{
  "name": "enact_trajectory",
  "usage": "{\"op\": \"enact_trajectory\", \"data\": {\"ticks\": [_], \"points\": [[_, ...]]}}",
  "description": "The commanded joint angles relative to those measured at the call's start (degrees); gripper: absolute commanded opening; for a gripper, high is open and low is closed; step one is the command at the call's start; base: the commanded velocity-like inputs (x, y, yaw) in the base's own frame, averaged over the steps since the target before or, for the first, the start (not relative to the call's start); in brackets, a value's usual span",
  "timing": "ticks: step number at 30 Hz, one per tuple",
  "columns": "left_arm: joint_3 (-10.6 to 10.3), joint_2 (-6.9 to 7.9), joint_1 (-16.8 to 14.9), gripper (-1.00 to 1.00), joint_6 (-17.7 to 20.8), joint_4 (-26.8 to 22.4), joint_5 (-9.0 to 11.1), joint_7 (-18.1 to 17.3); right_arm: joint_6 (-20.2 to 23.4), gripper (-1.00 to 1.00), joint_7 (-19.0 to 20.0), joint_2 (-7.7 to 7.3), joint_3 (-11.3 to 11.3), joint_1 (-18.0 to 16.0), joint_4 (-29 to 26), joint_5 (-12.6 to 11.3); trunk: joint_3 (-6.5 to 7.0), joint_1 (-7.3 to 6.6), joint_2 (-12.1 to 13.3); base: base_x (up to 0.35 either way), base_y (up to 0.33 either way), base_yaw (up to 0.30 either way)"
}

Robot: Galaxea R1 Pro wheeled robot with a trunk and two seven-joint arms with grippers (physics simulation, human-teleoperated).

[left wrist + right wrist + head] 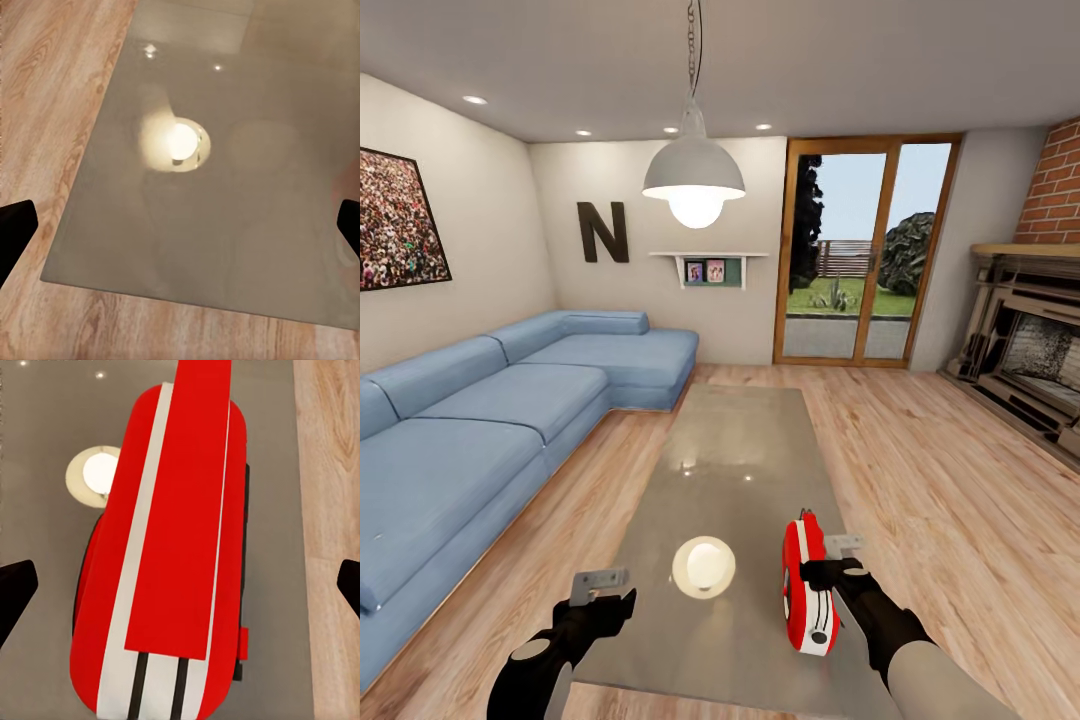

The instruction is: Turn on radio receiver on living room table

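the radio receiver (808, 590) is a slim, bright-red case with rounded ends, a white band running along it and short black stripes at the near end. in the right wrist view the radio receiver (169, 562) shows its narrow edge: a flat red strip down the middle, white trim either side, black lines across the white near end. its dial cannot be made out.

it stands on edge on the near right part of the table (730, 450), a long low coffee table with a glossy grey top that mirrors the white pendant lamp (694, 180) as a bright round reflection (704, 567) to the left of the radio.

the right gripper (838, 572) sits above the radio, its dark fingers touching or just beside the red case. in the right wrist view the two black fingertips (16, 585) stand wide apart, with the radio between them and not clamped.

the left gripper (605, 600) hovers at the table's near left edge, well apart from the radio; its jaws are spread too, holding nothing, with the grey table (247, 225) and wood floor (45, 97) under them.

a blue corner sofa (490, 410) runs along the left wall, a dark letter n (603, 231) hangs on the far wall, and a brick fireplace (1040, 330) stands at the right.
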Motion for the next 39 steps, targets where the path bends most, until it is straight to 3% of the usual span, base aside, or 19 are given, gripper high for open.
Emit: {"op": "enact_trajectory", "data": {"ticks": [1,13,29,39], "points": [[0.0,0.00,0.0,1.00,0.0,0.0,0.0,0.0,0.0,1.00,0.0,0.00,0.0,0.0,0.0,0.0,0.00,0.00,0.0,0.000,0.000,0.000],[0.0,0.00,0.0,1.00,0.0,0.0,0.0,0.0,-0.1,1.00,0.1,0.08,0.0,0.0,-0.1,0.2,-0.04,0.00,0.0,0.000,0.000,0.000],[0.0,0.00,0.0,1.00,0.0,0.0,0.0,0.0,-0.1,1.00,0.1,0.09,-0.1,0.0,-0.1,0.3,-1.37,0.00,0.0,0.000,0.000,0.000],[0.0,-0.01,0.0,1.00,0.0,0.0,0.0,0.0,-0.1,1.00,0.0,0.09,-0.1,0.0,-0.1,0.4,-1.52,0.00,0.0,0.000,0.000,0.000]]}}
